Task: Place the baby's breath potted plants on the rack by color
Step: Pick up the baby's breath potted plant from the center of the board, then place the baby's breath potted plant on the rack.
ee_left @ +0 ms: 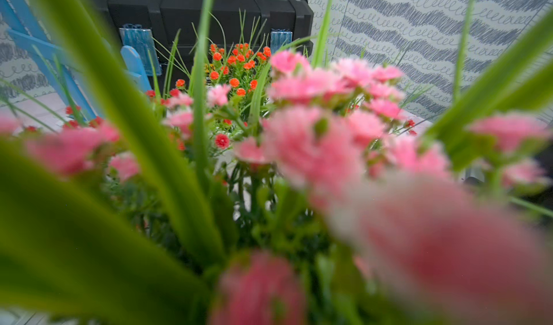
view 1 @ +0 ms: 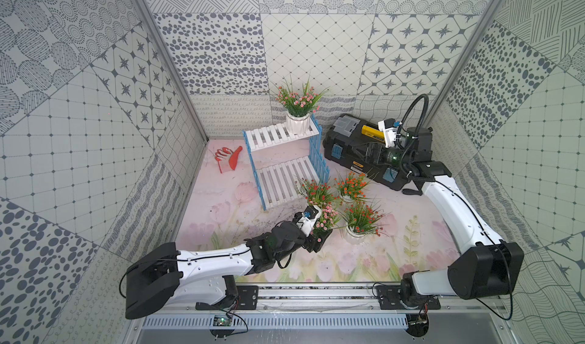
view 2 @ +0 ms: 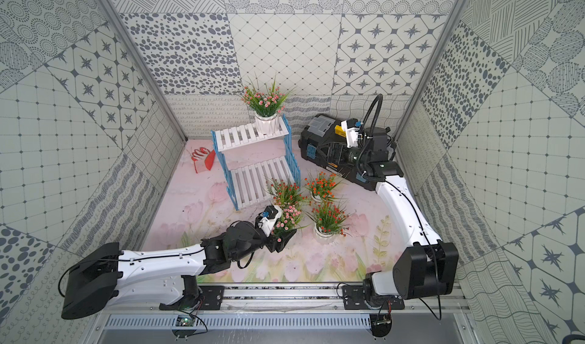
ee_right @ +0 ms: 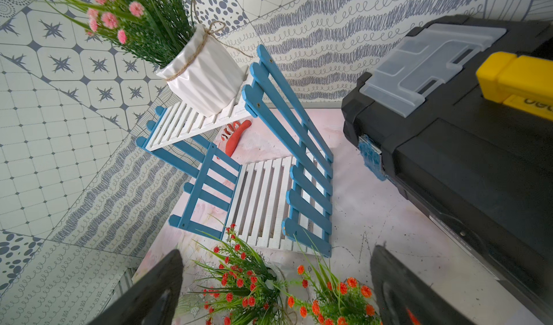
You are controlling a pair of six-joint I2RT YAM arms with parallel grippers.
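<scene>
Open floral-printed bench (view 1: 228, 212) lies before the white-slatted, blue-sided two-tier rack (view 1: 281, 181). Our left hand (view 1: 320, 239) is clamped on a pink-blossomed potted plant (view 1: 327, 220) near the bench's middle, its pot hidden, just beside three orange-red-blossomed potted plants (view 1: 349, 184). We see another pink-blossomed plant (view 1: 297, 105) on the upper shelf's right end. Our right hand (ee_right: 276, 262), jaws apart, hovers over the black toolbox (view 1: 345, 143).

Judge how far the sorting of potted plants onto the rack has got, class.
Done: one pink plant stands on the top shelf of the rack. In hand: the left gripper is shut on the second pink plant, in front of the rack. Left: three orange-red plants sit on the table; the lower shelf is bare. The right gripper hangs open near the toolbox, holding nothing.
</scene>
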